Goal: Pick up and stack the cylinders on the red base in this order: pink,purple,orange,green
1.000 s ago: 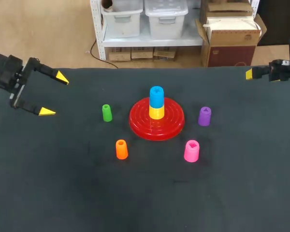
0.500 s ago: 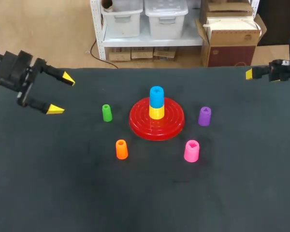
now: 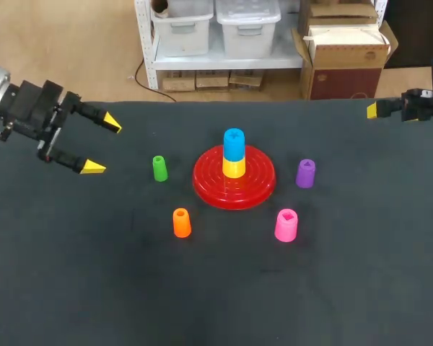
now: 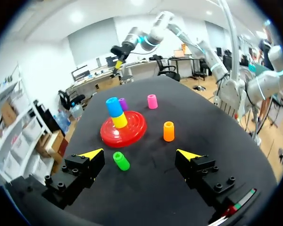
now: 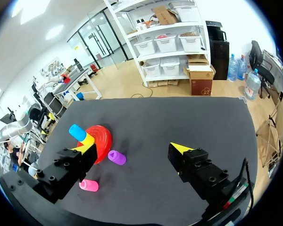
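Observation:
The red base (image 3: 208, 184) sits mid-table with a yellow cylinder (image 3: 234, 167) and a blue one (image 3: 234, 144) stacked on its peg. Around it stand the green cylinder (image 3: 159, 168), orange cylinder (image 3: 181, 222), pink cylinder (image 3: 286, 225) and purple cylinder (image 3: 305, 173). My left gripper (image 3: 103, 145) hovers open left of the green cylinder (image 4: 121, 161), which lies ahead between the spread tips of that gripper (image 4: 140, 154). My right gripper (image 3: 379, 109) waits open at the far right table edge, empty; ahead of this gripper (image 5: 130, 148) are the purple cylinder (image 5: 116, 157) and the pink one (image 5: 88, 185).
The black tabletop (image 3: 224, 288) carries only the base and the cylinders. In the left wrist view the orange cylinder (image 4: 168, 131) stands ahead near the right finger, and the base (image 4: 133, 133) lies beyond the green one.
My left gripper has travelled right and slightly forward over the table, closing on the green cylinder, still open. The right arm and all cylinders have stayed put.

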Available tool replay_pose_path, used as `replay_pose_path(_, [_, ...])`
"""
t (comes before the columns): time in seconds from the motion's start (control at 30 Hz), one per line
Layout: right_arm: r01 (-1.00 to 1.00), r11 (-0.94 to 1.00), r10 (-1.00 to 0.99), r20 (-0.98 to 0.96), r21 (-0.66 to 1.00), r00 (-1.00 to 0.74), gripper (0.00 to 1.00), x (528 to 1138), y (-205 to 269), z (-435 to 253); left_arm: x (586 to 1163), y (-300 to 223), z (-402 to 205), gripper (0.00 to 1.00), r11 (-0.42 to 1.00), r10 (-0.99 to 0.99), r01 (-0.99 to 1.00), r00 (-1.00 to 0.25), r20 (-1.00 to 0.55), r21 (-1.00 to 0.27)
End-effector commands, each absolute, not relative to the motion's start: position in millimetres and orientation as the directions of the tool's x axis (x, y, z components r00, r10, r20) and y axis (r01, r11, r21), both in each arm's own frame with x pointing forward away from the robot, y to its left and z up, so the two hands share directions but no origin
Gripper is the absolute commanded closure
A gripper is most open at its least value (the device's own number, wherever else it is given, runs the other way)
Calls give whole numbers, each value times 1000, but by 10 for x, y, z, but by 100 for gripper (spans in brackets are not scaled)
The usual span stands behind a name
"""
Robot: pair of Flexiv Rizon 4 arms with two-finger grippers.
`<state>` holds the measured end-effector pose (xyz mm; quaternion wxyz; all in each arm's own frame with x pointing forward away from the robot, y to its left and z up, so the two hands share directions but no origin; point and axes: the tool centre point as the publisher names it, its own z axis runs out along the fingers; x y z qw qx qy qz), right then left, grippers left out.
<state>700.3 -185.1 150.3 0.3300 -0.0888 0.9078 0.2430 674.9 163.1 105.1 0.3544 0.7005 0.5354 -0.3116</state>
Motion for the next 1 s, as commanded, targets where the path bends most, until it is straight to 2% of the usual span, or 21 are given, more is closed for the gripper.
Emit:
replay_pose_path(0.03, [-321, 866, -1, -642, 383, -766, 0, 7003, -1851, 1502, 6708, 1688, 992, 0, -150, 545, 975, 220, -809, 164])
replay_pose_path(0.3, [-321, 866, -1, -642, 383, -766, 0, 7003, -1851, 1502, 6613, 1720, 934, 0, -147, 559, 975, 222, -799, 168])
replay_pose_path(0.5, [-321, 866, -1, -642, 383, -766, 0, 7003, -1851, 1502, 6547, 1780, 853, 0, -50, 557, 994, 110, -823, 99])
replay_pose_path(0.7, [-321, 866, -1, -642, 383, -766, 0, 7003, -1851, 1502, 6572, 1814, 804, 0, -30, 581, 995, 95, -809, 96])
replay_pose_path(1.0, [-321, 866, -1, -642, 383, -766, 0, 7003, -1851, 1502, 6652, 1826, 807, 0, 162, 526, 985, -130, -840, -51])
